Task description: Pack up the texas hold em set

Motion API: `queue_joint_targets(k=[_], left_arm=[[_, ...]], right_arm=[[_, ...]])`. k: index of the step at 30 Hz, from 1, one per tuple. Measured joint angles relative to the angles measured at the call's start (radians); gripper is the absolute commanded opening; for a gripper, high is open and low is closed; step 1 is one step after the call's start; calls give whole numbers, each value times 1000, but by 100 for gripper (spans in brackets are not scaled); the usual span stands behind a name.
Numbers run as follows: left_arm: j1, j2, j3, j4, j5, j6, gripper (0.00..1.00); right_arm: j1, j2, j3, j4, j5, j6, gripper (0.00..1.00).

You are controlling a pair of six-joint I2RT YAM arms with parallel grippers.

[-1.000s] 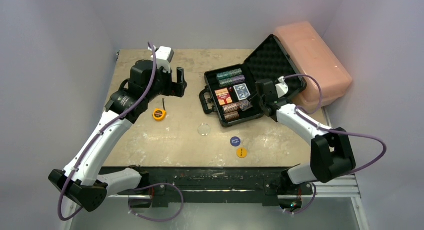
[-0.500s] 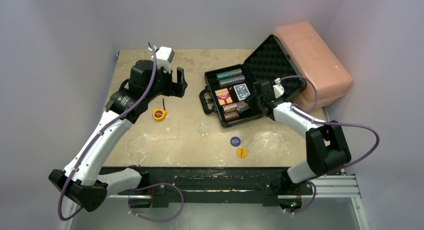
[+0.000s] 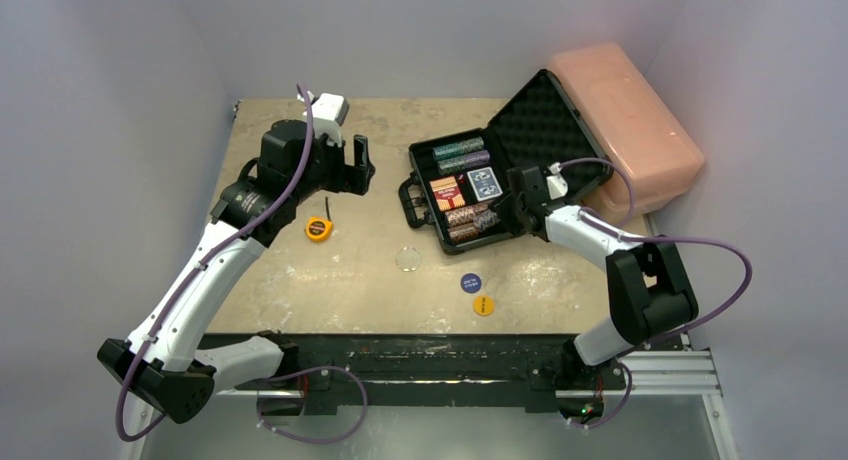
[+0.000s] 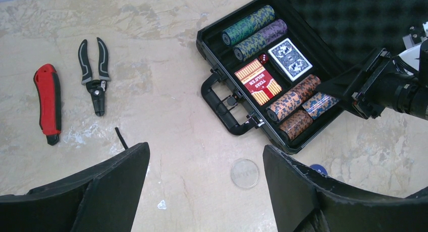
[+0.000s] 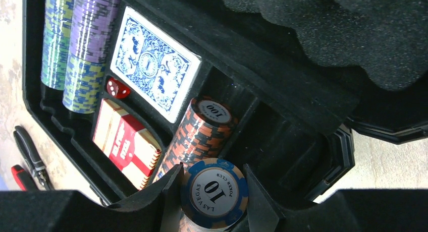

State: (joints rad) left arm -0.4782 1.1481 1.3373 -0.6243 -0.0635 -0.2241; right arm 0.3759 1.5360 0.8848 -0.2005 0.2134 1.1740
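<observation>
Right gripper [image 3: 493,218] is sitting lower than a second ago, now over the near-right slots of the case [image 4: 206,49], with its elbow pulled in toward the table [image 3: 300,280]; left arm is not moving.

Nearest on the table, a yellow button [image 3: 483,305] and a blue button [image 3: 470,282] are lying close together, loose, outside the case. A clear disc [image 3: 407,259] is lying just beyond them to the left, also loose. A tape measure [image 3: 318,228] is sitting further left.

Right gripper is clamping a blue-edged chip stack [image 5: 214,189], marked 10 on its face, one finger on each side. The stack is lying down in the case's near-right area, just beside the orange chip rows [image 4: 292,98].

Inside the case, the red deck [image 4: 257,81] is sitting beyond the orange rows, the blue deck [image 4: 289,59] right of it, and the red die [image 4: 262,58] between the decks. The green chip row [image 4: 250,24] and purple chip row [image 4: 260,39] are filling the far-left slots.

Left gripper [image 4: 204,161] is hanging above the table left of the case, fingers spread wide, holding nothing. Pliers [image 4: 94,73] and a red cutter [image 4: 48,102] are lying below it, well left of the case.

The foam lid [image 3: 535,120] is standing open at the far right, with a pink box [image 3: 625,120] just behind it.
</observation>
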Motion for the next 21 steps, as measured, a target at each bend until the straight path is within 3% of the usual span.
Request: queue_joint_targets(k=[8, 15, 21], left_arm=[[0, 0, 0, 0, 0, 0, 82], [0, 0, 0, 0, 0, 0, 82], [0, 0, 0, 0, 2, 0, 82]], right_arm=[[-10, 6, -10, 6, -13, 16, 23], [-18, 18, -10, 22, -31, 23, 60], [-16, 18, -19, 37, -76, 30, 71]])
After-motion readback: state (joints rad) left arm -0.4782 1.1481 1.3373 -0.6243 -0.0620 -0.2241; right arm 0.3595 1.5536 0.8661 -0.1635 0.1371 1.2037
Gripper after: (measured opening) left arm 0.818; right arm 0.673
